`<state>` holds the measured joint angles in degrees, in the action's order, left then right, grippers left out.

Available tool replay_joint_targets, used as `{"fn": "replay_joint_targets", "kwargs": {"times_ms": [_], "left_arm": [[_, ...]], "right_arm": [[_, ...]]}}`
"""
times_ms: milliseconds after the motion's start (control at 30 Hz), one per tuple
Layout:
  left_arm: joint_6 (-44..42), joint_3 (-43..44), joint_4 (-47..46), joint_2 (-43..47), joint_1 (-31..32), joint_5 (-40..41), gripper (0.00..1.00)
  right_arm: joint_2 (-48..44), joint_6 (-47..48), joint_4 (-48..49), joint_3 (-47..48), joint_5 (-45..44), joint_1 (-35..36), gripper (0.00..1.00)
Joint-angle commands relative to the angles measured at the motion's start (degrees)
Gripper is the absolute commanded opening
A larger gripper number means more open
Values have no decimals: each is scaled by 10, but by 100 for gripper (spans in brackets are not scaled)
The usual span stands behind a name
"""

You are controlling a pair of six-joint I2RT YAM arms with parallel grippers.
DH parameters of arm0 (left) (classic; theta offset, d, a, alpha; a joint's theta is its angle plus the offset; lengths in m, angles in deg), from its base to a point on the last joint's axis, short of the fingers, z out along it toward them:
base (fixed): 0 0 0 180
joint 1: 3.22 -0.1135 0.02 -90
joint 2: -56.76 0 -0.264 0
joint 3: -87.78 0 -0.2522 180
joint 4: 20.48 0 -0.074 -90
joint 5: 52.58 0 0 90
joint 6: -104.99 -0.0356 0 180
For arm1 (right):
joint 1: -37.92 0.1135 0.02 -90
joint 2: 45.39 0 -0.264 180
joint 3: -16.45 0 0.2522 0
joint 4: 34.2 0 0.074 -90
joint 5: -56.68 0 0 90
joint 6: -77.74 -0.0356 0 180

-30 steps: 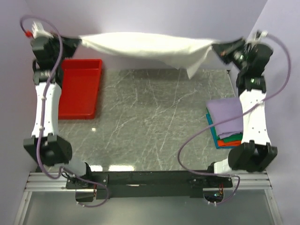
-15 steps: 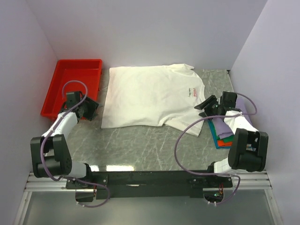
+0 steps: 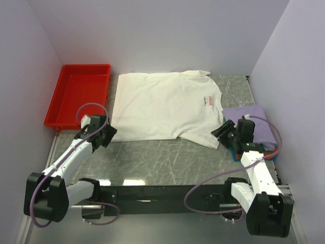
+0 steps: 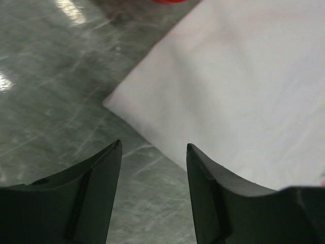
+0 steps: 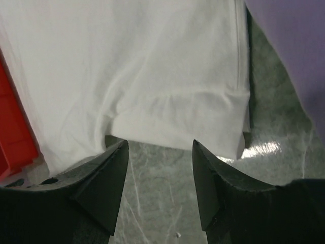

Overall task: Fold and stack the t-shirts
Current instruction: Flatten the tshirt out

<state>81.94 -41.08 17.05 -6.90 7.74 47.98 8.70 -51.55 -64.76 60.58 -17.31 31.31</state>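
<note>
A large white t-shirt [image 3: 162,107] with a small red print [image 3: 205,99] lies spread flat on the grey marble table [image 3: 162,157]. My left gripper [image 3: 107,136] stands open just off the shirt's near-left corner [image 4: 244,91], nothing between its fingers [image 4: 153,145]. My right gripper [image 3: 221,133] is open just short of the shirt's near-right sleeve [image 5: 152,76], and only bare table shows between its jaws [image 5: 160,142]. A stack of folded t-shirts with a lavender one [image 3: 251,124] on top sits at the right edge; teal and orange edges [image 3: 237,152] peek out beneath.
A red plastic tray [image 3: 81,96] sits at the back left beside the shirt, and its edge shows in the right wrist view [image 5: 15,132]. Lavender walls close in the back and both sides. The right forearm lies partly over the folded stack.
A second ago both grippers held the white shirt stretched in the air at the back. It now lies flat on the table, both grippers have let go, opened and drawn back toward the near edge.
</note>
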Motion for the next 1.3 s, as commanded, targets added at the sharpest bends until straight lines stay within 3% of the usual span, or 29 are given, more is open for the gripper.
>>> {"fn": "replay_joint_targets", "kwargs": {"times_ms": [0,600,733,967,1033,1133,1200,1233,1267], "left_arm": [[62,-18,37,-5,9,78,58],[66,-10,-21,-132,9,92,48],[58,-5,-25,-142,9,96,34],[41,5,-30,-140,9,95,1],[36,8,-29,-139,9,95,1],[31,9,-29,-139,9,95,1],[27,11,-26,-133,9,96,1],[27,11,-22,-127,9,100,1],[24,11,-21,-122,9,103,1]], "right_arm": [[-40,-22,-11,-32,-30,25,60],[-25,-24,-27,-73,-93,28,56],[-16,-26,-18,-76,-99,28,57],[30,-28,3,-76,-88,28,56],[31,-32,12,-83,-90,28,56],[38,-34,29,-90,-78,28,49],[51,-33,30,-83,-71,28,39],[53,-31,29,-79,-68,28,33],[55,-26,26,-74,-63,28,18]]}}
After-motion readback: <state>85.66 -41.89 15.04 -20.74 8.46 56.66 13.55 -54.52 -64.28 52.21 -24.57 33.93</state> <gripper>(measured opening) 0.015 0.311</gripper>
